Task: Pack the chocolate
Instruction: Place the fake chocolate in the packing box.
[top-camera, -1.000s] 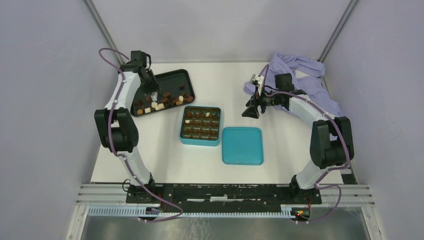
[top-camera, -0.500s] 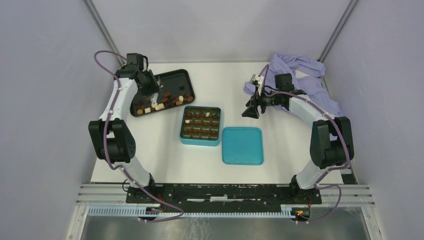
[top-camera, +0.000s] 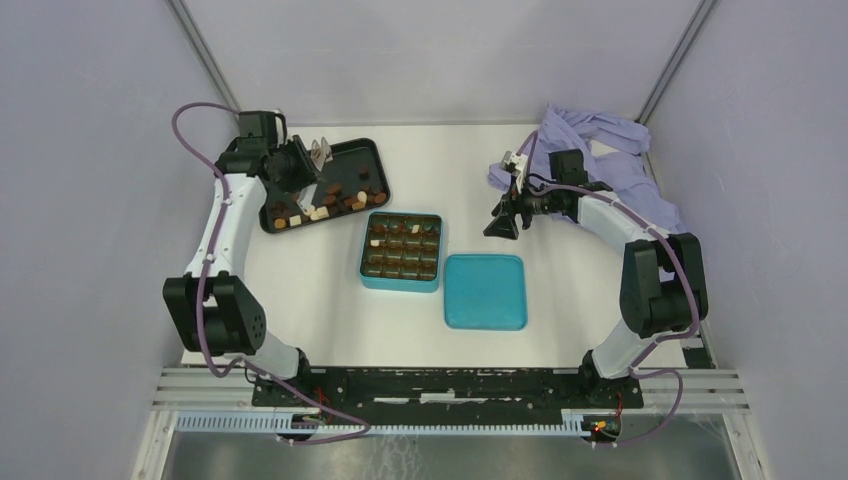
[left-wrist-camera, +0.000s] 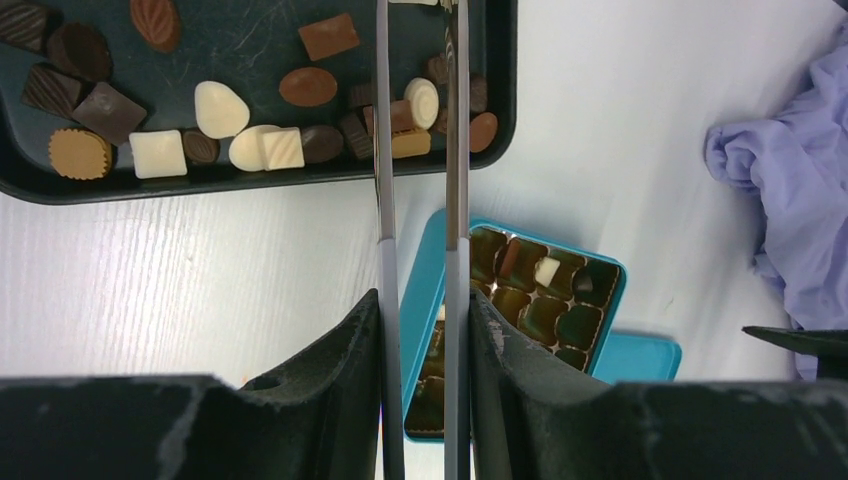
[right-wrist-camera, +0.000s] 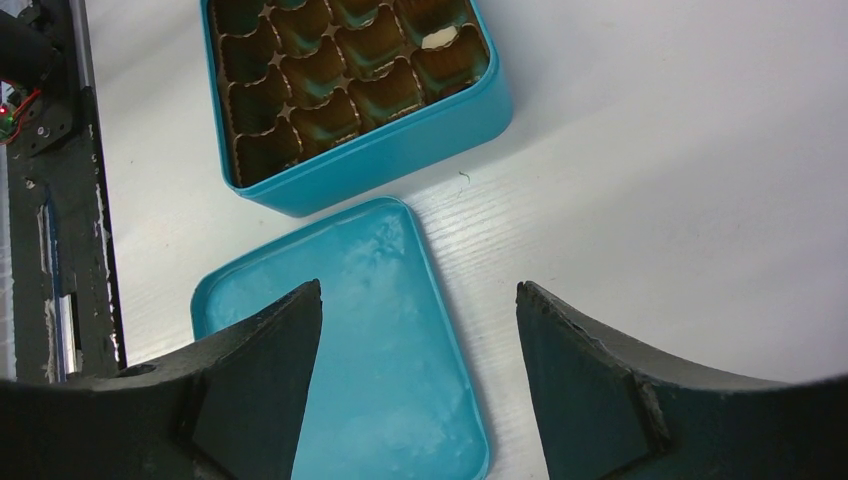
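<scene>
Several chocolate pieces (top-camera: 322, 198), dark, tan and cream-white, lie in a black tray (top-camera: 352, 152) at the far left; they also show in the left wrist view (left-wrist-camera: 250, 140). The teal square box (top-camera: 401, 250) with a brown grid insert holds a few pieces, among them a white one (left-wrist-camera: 546, 270). My left gripper (top-camera: 298, 165) is shut on grey metal tongs (left-wrist-camera: 385, 200) and holds them above the tray. The tongs' tips run off the top of the left wrist view. My right gripper (top-camera: 500, 222) is open and empty, above the table near the box's lid (right-wrist-camera: 350, 340).
The teal lid (top-camera: 485, 291) lies flat to the right of the box, nearer the arms. A crumpled lilac cloth (top-camera: 600, 150) lies at the far right corner. Grey walls close in both sides and the back.
My left arm has risen, lifting the tongs higher above the tray. The right arm has not moved.
</scene>
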